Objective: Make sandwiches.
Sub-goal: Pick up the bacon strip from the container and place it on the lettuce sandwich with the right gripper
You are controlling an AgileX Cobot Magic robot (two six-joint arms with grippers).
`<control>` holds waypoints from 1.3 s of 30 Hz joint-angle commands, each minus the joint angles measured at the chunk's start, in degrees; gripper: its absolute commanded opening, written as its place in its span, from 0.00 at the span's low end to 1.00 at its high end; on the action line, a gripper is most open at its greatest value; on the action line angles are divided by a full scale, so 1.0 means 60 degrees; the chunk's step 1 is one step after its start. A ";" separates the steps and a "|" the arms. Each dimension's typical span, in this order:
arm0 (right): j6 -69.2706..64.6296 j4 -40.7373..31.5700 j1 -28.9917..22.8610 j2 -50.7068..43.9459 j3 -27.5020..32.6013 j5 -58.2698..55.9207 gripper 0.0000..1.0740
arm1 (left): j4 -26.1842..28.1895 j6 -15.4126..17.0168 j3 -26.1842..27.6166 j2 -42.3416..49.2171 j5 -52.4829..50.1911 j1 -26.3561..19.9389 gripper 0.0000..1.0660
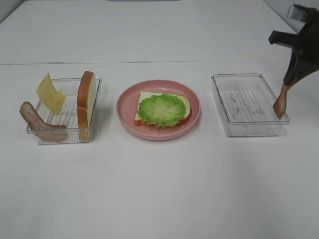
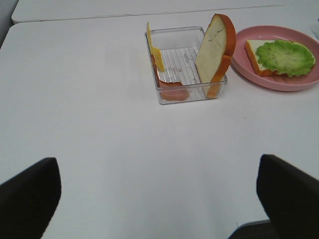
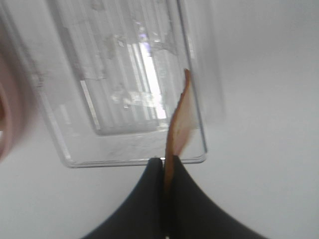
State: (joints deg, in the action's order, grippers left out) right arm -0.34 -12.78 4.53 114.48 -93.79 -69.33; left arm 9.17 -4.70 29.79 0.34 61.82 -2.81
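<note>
Bacon (image 3: 180, 119) hangs from the right hand (image 3: 163, 167) by the right tray (image 1: 249, 133)
The right hand is pressed together, pinching one end of the bacon, and the low end hangs right at the tray's outer wall, well apart from the plate (image 1: 123, 110) where lettuce (image 1: 162, 109) lies on bread (image 1: 145, 96). I think the floppy bacon could slip out, as only one end is held, or it could catch the tray wall and drag the tray. It could also land crooked and push the lettuce off. The left hand (image 2: 157, 162) is spread wide over the table (image 2: 99, 149), holding nothing. The right wrist view is blurry, so how much bacon is pinched is hard to tell, and the high view cuts off the right hand at its edge
</note>
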 commanded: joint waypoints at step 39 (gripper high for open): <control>0.0057 -0.3218 -0.4421 0.1604 -0.2540 0.1528 0.00 | -0.0038 0.0038 -0.0038 0.0134 -0.0038 0.0029 0.96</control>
State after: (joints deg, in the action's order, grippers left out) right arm -0.34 -31.74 -21.77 123.82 -108.58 -59.53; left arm 9.17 -4.70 29.79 0.34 61.82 -2.81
